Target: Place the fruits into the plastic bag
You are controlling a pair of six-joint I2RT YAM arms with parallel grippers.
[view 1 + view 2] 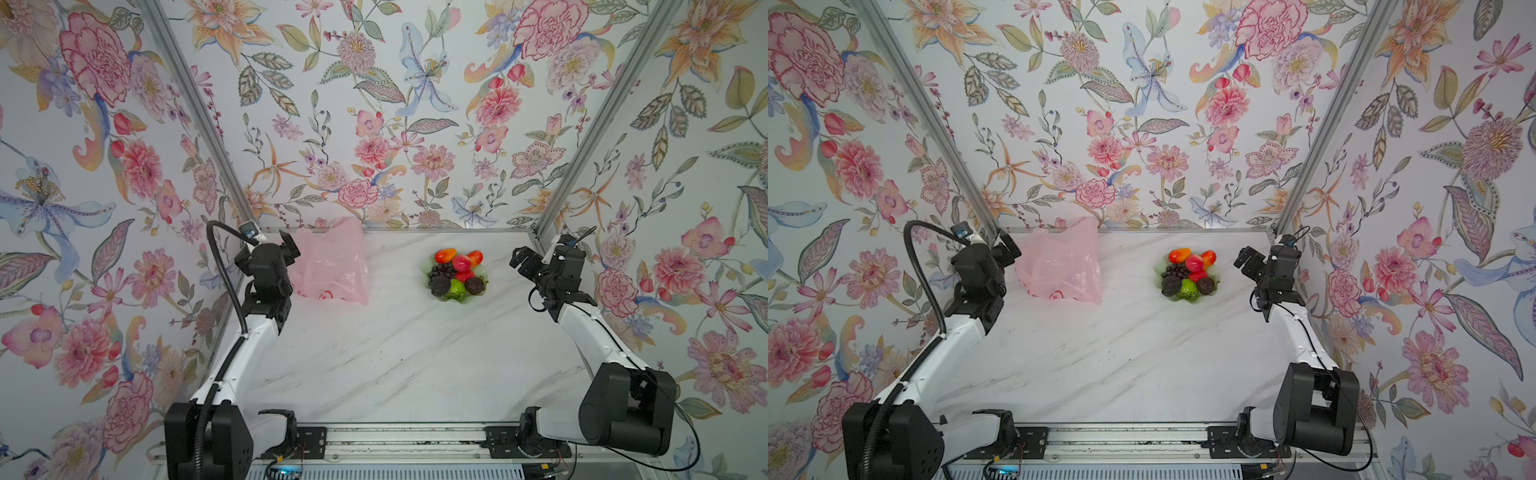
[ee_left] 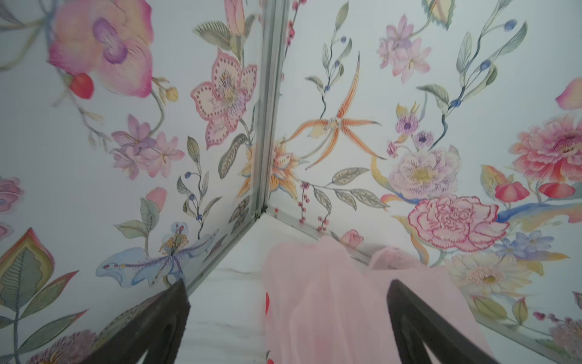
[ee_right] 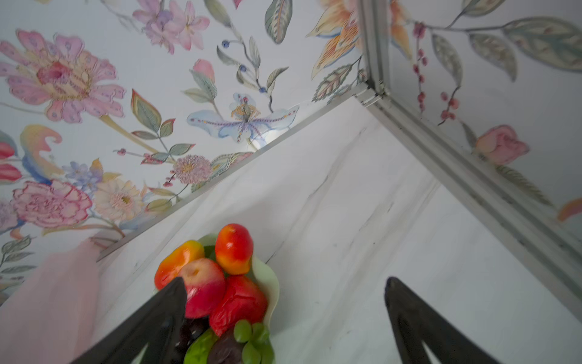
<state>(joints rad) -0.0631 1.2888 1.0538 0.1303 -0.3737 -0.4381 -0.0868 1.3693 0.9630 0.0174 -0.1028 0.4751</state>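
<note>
The fruits [image 1: 457,272] [image 1: 1188,272] are piled on a pale green dish [image 1: 482,272] right of the table's middle: two orange-red mangoes, a peach, a strawberry, grapes, a bumpy green fruit and two dark brown ones. The pink plastic bag [image 1: 332,266] [image 1: 1064,266] lies crumpled at the back left. My left gripper [image 1: 289,246] [image 2: 286,282] hovers open just left of the bag [image 2: 330,302], holding nothing. My right gripper [image 1: 523,259] [image 3: 285,279] hangs open to the right of the dish, empty, with the peach [image 3: 201,283] and strawberry [image 3: 241,302] beside one finger.
Flowered walls with metal corner posts [image 1: 195,108] close in the marble table [image 1: 395,353] on three sides. A metal rail [image 1: 407,436] with both arm bases runs along the front edge.
</note>
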